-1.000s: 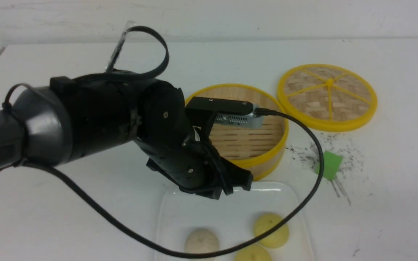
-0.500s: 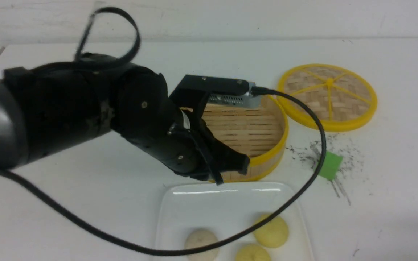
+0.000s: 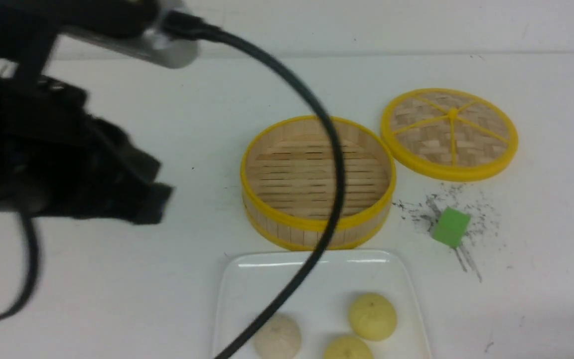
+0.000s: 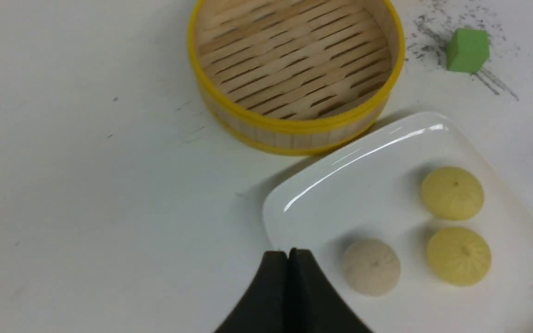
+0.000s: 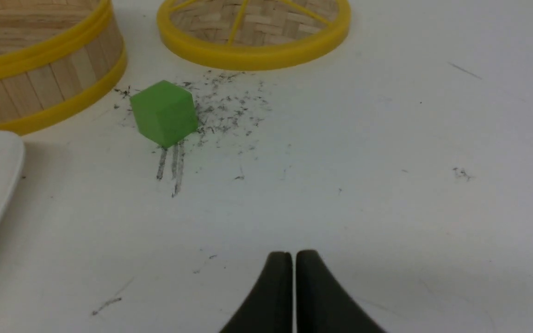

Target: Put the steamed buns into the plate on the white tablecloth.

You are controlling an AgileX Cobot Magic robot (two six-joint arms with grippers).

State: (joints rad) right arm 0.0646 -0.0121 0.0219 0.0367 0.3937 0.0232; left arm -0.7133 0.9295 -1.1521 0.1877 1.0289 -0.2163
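Note:
Three steamed buns lie in the white square plate at the near middle of the white tablecloth: an off-white one and two pale yellow ones. In the left wrist view the plate holds the off-white bun and the yellow buns. My left gripper is shut and empty, raised at the left, away from the plate; its tips show closed. My right gripper is shut and empty above bare cloth.
An empty yellow-rimmed bamboo steamer basket stands behind the plate. Its lid lies at the back right. A green cube sits on dark scuffs right of the basket. The left arm's black cable hangs across the basket and plate.
My left arm has pulled back up and to the left, off the basket and plate. The buns and plate have not moved.

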